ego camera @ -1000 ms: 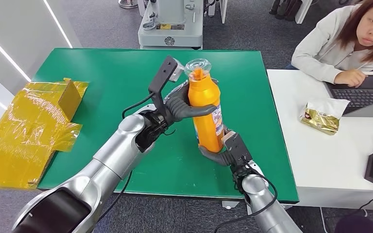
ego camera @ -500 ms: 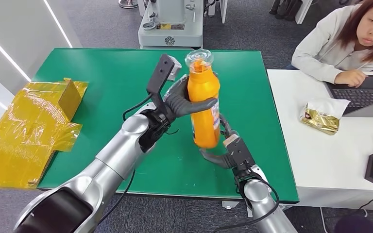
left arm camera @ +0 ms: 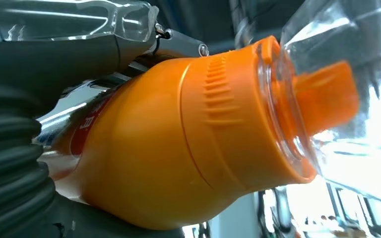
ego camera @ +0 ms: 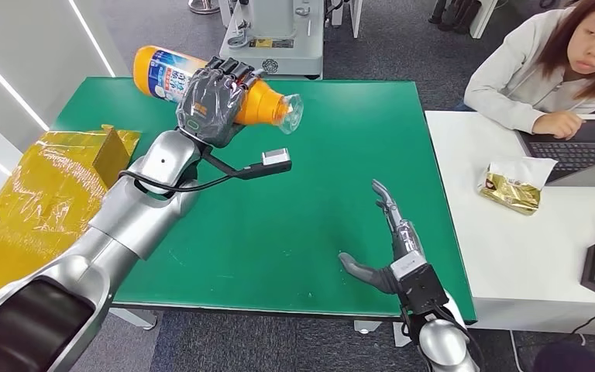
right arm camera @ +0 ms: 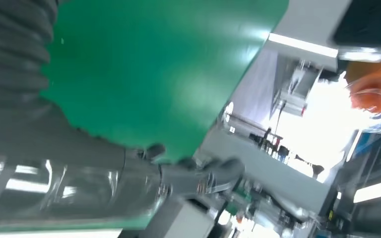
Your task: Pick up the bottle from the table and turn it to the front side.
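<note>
Above the far left of the green worktop (ego camera: 201, 256) the orange bottle (ego camera: 263, 108) is gripped on its side by the left hand (ego camera: 209, 105), clear cap (ego camera: 290, 115) pointing right – the right hand (ego camera: 393, 249) is held open, empty, near the front edge. Rotation is best done slowly, grip kept firm; blue label (ego camera: 169, 74) print cannot be read
</note>
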